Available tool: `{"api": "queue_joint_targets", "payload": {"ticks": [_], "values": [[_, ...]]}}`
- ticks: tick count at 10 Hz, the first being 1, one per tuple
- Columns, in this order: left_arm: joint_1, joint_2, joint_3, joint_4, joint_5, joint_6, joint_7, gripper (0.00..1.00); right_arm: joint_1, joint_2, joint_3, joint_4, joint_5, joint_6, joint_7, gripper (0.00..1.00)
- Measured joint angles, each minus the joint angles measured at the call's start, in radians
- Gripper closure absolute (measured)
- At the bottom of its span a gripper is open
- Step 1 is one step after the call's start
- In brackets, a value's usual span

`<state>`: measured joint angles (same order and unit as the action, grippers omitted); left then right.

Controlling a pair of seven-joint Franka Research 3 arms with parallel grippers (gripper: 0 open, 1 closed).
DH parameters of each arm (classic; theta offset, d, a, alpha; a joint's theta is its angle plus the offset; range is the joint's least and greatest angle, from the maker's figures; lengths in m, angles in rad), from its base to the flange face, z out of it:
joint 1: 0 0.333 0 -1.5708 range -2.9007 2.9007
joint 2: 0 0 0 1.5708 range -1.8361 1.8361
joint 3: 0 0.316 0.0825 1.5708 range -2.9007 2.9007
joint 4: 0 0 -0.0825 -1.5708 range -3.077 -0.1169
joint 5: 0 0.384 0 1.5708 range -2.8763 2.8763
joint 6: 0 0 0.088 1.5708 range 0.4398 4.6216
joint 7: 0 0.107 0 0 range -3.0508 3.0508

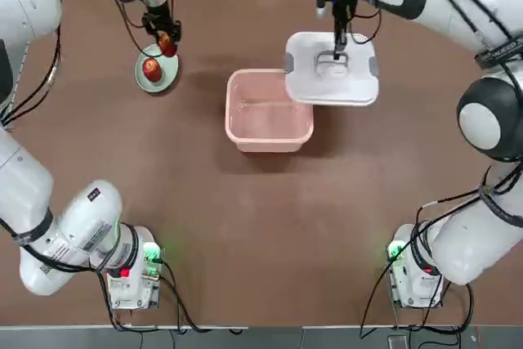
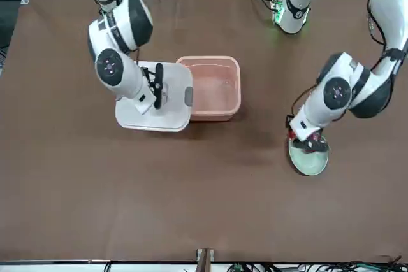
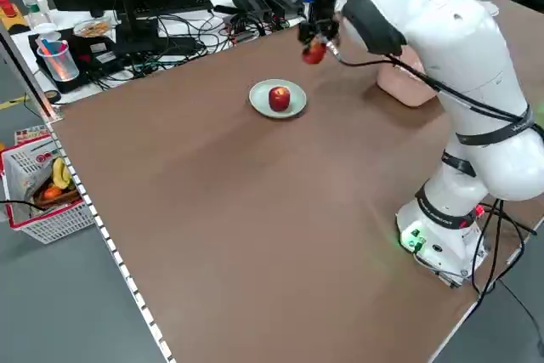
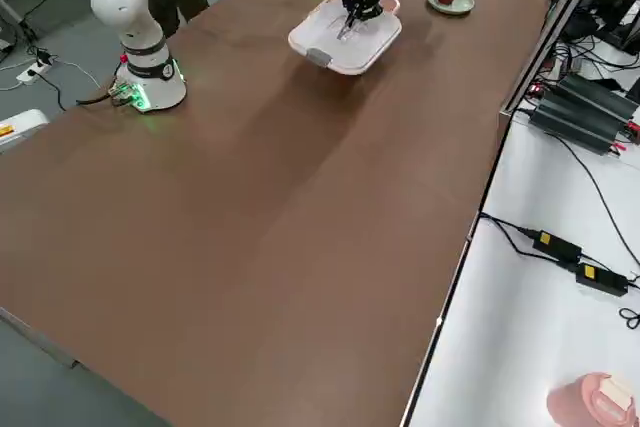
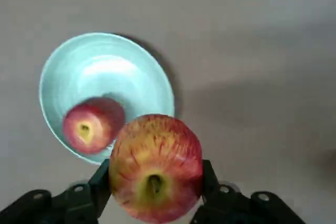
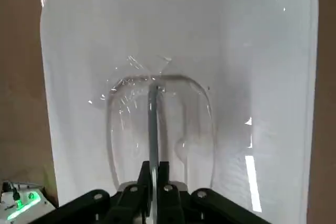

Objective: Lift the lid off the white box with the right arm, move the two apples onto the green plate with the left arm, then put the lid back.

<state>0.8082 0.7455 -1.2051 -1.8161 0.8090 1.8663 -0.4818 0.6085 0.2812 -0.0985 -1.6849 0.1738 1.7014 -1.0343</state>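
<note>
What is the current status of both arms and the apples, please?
Right gripper shut on lid handle, lid off the box. Left gripper holds second apple above green plate; first apple plated. Path clear.

Left claw (image 1: 166,41) reaches to far-left of surface, fingers clamped on an apple (image 5: 155,167). Right claw (image 1: 337,46) far-centre, pointing down, fingers pinched on lid handle (image 6: 153,124).

My table (image 1: 245,226) is brown. On it sit the pink box (image 1: 268,112), open, and the green plate (image 1: 167,75) well to its left, plus both my arm bases at the near edge.
</note>
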Motion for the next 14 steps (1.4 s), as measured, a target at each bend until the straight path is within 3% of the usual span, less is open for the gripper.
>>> {"api": "queue_joint_targets", "payload": {"ticks": [2,3,8,12,14], "values": [[0.0,0.009,0.111,-0.002,0.015,0.095,0.089,0.3,0.059,0.019,0.001,-0.003,0.02,0.034,0.017,0.93],[0.0,0.016,0.136,-0.002,0.029,0.126,0.109,0.3,0.081,0.028,0.001,-0.003,0.041,0.045,0.017,0.93],[-0.022,0.045,0.18,-0.004,0.07,0.207,0.141,0.3,0.21,0.053,0.001,-0.004,0.084,0.108,0.103,0.93],[-0.069,0.079,0.264,-0.007,0.106,0.304,0.142,0.3,0.24,0.085,0.001,0.013,0.085,0.128,0.153,0.93],[-0.072,0.094,0.272,-0.004,0.111,0.316,0.142,0.28,0.246,0.104,0.001,0.043,0.085,0.129,0.168,0.93]]}}
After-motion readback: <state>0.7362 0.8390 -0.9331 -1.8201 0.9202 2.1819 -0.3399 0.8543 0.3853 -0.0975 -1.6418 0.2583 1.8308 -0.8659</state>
